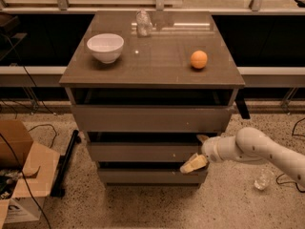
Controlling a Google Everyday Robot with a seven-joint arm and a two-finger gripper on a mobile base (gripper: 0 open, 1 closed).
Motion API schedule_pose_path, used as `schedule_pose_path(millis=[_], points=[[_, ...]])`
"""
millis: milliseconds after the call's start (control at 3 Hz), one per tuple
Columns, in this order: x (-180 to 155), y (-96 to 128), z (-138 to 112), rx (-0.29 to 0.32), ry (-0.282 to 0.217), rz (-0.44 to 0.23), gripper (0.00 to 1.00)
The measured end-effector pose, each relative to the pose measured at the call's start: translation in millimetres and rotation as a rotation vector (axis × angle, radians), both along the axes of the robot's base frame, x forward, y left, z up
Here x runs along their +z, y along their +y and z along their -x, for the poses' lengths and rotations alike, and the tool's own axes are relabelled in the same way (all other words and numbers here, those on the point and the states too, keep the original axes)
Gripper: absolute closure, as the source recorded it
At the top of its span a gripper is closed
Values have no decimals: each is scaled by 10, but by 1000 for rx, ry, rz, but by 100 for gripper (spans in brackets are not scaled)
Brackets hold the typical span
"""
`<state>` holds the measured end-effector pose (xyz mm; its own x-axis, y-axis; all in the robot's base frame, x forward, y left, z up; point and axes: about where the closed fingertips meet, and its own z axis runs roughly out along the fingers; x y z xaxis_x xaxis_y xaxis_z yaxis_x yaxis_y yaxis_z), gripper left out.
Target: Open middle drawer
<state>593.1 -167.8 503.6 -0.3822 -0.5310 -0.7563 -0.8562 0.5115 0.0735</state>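
The cabinet (157,66) stood central; its middle drawer (138,152) sat between the taller front (152,118) above and the narrower front (143,176) below; the gripper (192,152) was at that drawer's right end, fingers apart, one by its upper edge, one by its lower; a white bowl (105,46) and an orange (198,59) rested on top.

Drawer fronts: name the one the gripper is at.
The middle drawer, the medium-height front between the taller top front and the narrower bottom front. The gripper is at its right end.
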Motion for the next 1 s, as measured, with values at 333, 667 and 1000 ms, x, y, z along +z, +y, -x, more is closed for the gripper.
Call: schedule_pose_path(millis=[333, 667, 1000], points=[[-107, 102, -194, -14, 4, 10, 0], [-346, 195, -294, -51, 46, 44, 0], [-620, 286, -299, -81, 107, 83, 0]])
